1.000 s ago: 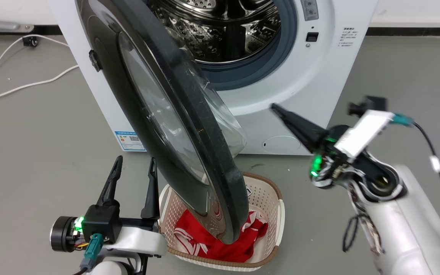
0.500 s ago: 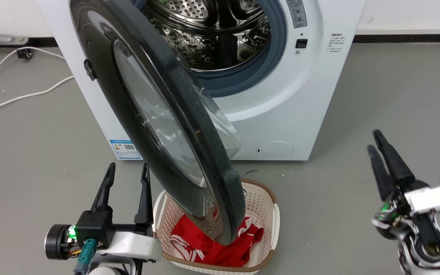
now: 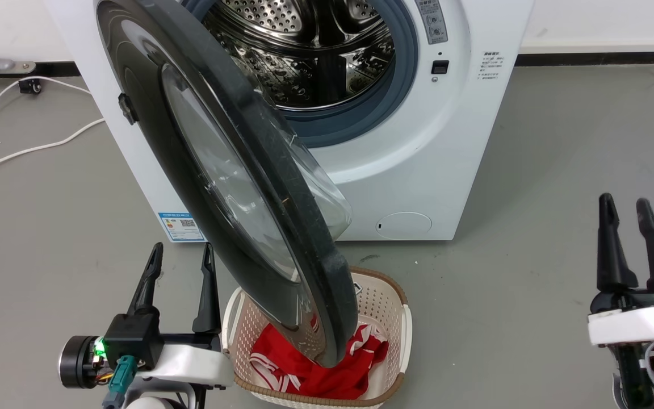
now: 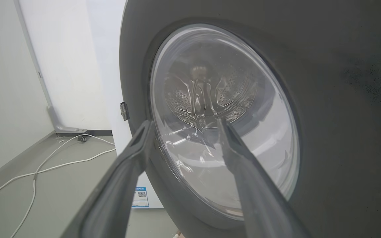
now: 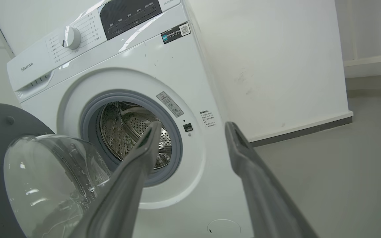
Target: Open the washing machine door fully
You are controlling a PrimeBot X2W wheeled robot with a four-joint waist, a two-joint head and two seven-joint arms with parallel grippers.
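a: where is the washing machine door (image 3: 236, 187) sitting?

b: it is standing partway open, angling out from the white washing machine (image 3: 418, 159). it is hanging just to the right of the left end effector (image 3: 183, 247), with a thin strip of grey floor (image 3: 560, 170) showing between the door's rim and the nearer finger.

a: is that end effector gripping anything?

b: no. its two dark fingers are standing apart and pointing forward, holding nothing. in the left wrist view they are pointing at the door's outer face, and the clear glass centre is showing between and beyond them.

a: and the right end effector (image 3: 623, 200)?

b: its fingers are also standing apart with nothing between them. it is hovering over bare floor, and the door is lying well off to its left. the steel drum (image 3: 304, 51) is sitting open ahead of it and to its left, ringed by a grey seal.

a: what is lying under the door?

b: a pale basket (image 3: 403, 318) with a brown rim is sitting on the floor just right of the left end effector, holding a red cloth (image 3: 304, 369). the door's lower edge is hanging over it. a white cable (image 3: 20, 153) is trailing across the floor ahead of the left end effector and to its left.
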